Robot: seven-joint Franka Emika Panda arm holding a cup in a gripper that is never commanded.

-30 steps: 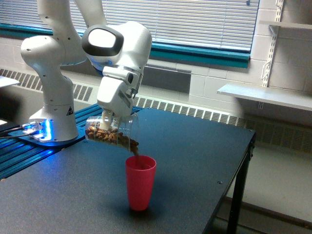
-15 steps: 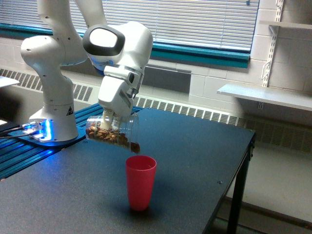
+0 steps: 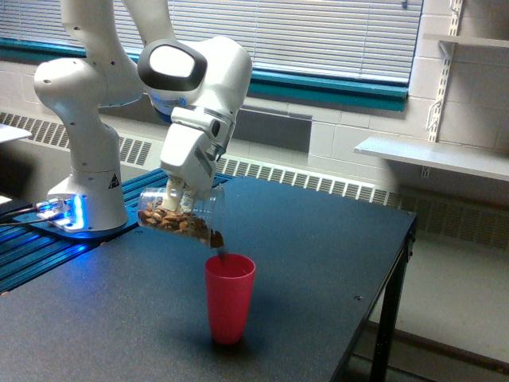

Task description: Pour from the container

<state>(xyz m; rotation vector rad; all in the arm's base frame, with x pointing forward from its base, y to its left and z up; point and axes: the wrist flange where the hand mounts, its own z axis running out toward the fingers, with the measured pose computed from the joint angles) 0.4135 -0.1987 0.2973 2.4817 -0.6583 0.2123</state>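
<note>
A robotics lab set up in an institutional room.

A white Franka arm is bolted at nine o'clock on a blue rail base lit by blue lights, beside a plain black work table. Behind, at twelve o'clock, are painted block walls, closed window blinds over a teal sill and a radiator; bare wall-bracket shelves hang at three o'clock.

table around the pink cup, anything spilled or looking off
Nothing stands out. The clear tumbler, held in the gripper, is tipped on its side with its mouth over the upright pink cup. Brown pieces are dropping toward the cup's opening; none show on the dark table.
</note>
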